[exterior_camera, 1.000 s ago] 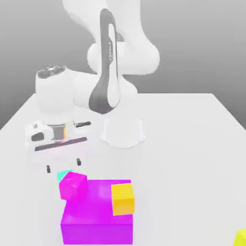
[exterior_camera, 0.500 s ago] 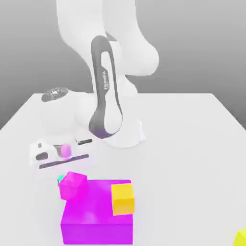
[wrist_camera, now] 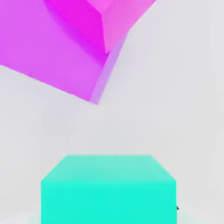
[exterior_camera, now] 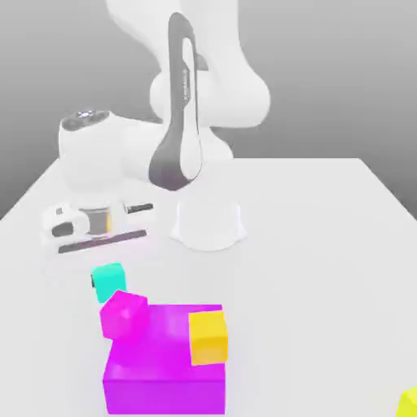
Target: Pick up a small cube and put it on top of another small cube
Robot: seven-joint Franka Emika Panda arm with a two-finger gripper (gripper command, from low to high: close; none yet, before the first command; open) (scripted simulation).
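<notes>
Right now your small cube (exterior_camera: 107, 283) is a plain turquoise block, clamped in the closed gripper (exterior_camera: 107, 285) and hanging just beside the small magenta cube (exterior_camera: 124, 314) above the white table (exterior_camera: 326, 244). Your arm (exterior_camera: 179, 106) folds low, with its hand pointing down.

The exterior view looks from in front and slightly above, across the white worktop (exterior_camera: 326, 244) toward the arm's base. The hand view sits very close to the small cyan cube (wrist_camera: 108, 188), facing the worktop. Both views share that cube and the large magenta block (exterior_camera: 163, 358).
</notes>
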